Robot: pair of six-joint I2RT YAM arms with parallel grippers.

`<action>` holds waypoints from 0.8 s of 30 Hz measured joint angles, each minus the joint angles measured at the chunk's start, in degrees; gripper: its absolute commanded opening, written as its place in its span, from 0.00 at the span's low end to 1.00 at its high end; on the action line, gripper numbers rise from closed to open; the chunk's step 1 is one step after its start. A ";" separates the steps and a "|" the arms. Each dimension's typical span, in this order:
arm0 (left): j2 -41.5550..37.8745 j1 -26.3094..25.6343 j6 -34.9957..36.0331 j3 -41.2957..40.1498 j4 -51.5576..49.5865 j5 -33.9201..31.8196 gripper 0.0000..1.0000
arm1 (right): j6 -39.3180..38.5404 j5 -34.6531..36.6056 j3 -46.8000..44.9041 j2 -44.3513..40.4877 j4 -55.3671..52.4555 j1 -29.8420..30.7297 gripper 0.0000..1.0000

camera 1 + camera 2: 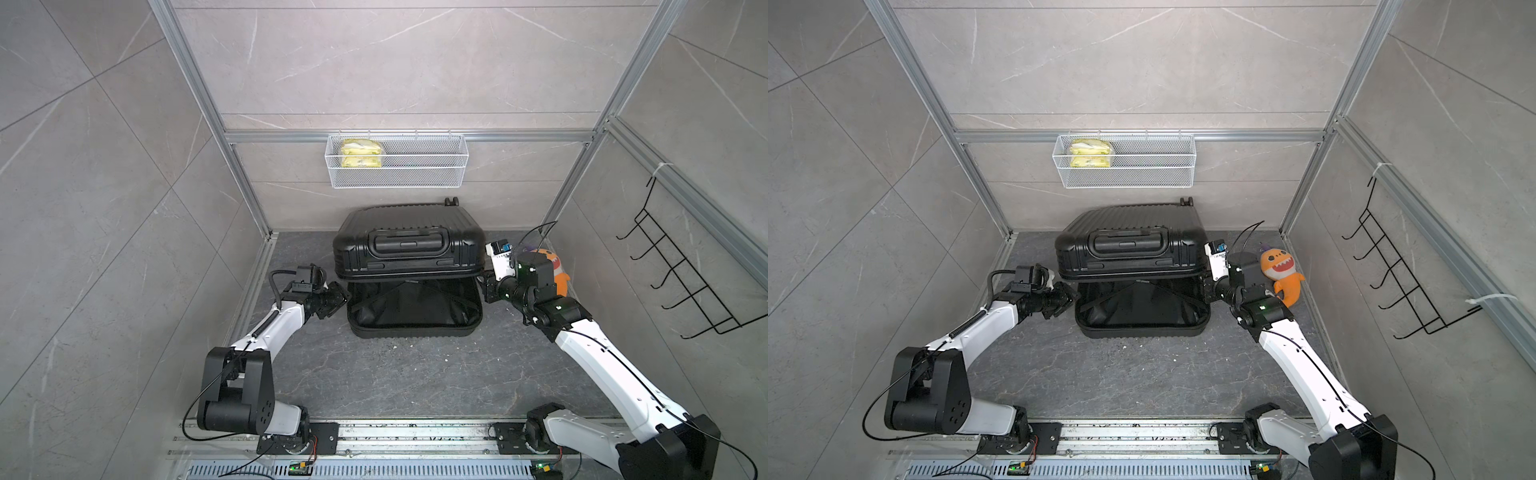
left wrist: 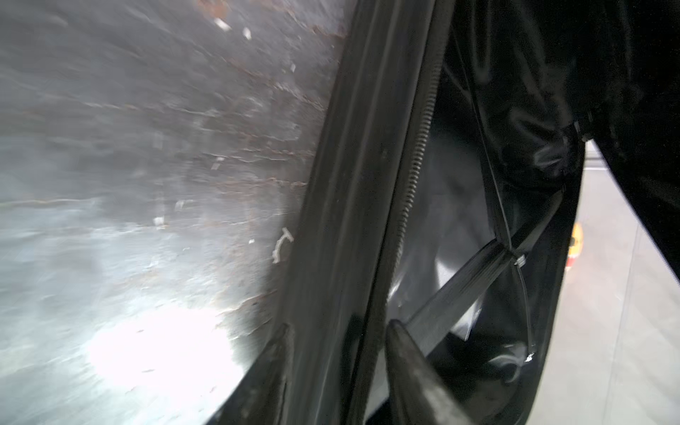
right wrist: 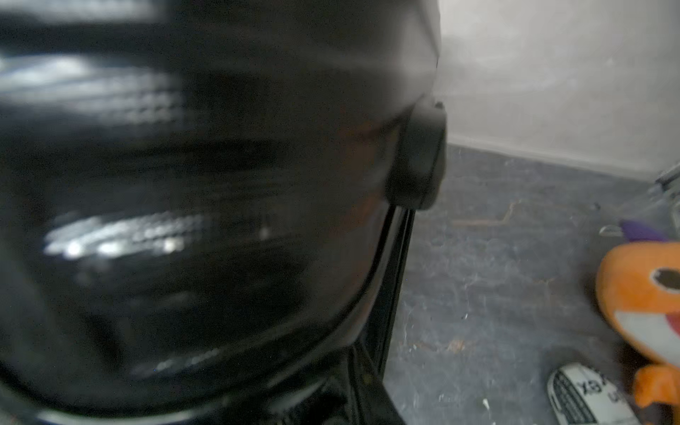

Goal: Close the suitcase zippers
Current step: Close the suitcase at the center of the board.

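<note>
Left claw [image 2: 338, 331] is standing parted, fingertips [image 2: 401, 353] straddling the rim of the suitcase [image 1: 407, 245], lower shell, beside the open zipper [image 2: 415, 165]. Right claw [image 1: 484, 291] is sitting against the suitcase's right side under the raised lid; jaws hidden, cannot tell how wide. Suitcase is lying at the back of the floor [image 1: 395, 374], lid hanging half open over strapped lining. Orange plush toy [image 1: 1281, 274] is lying just beside the right arm.
</note>
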 measured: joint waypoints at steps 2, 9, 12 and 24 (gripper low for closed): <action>-2.16 0.00 0.04 -0.17 -1.77 -2.10 0.50 | 0.81 0.42 -1.66 -0.79 -1.70 0.00 0.26; -9.73 0.00 0.04 -1.73 -9.11 -10.80 0.54 | 3.69 3.26 -3.43 -1.29 -2.58 0.09 0.30; -12.79 0.00 0.59 -1.70 -12.17 -14.53 0.58 | 4.90 4.96 -3.39 -1.27 -2.38 0.11 0.33; -12.50 0.02 11.13 12.87 -19.02 -19.17 0.69 | 5.99 -0.81 -3.39 -4.13 -5.05 0.11 0.42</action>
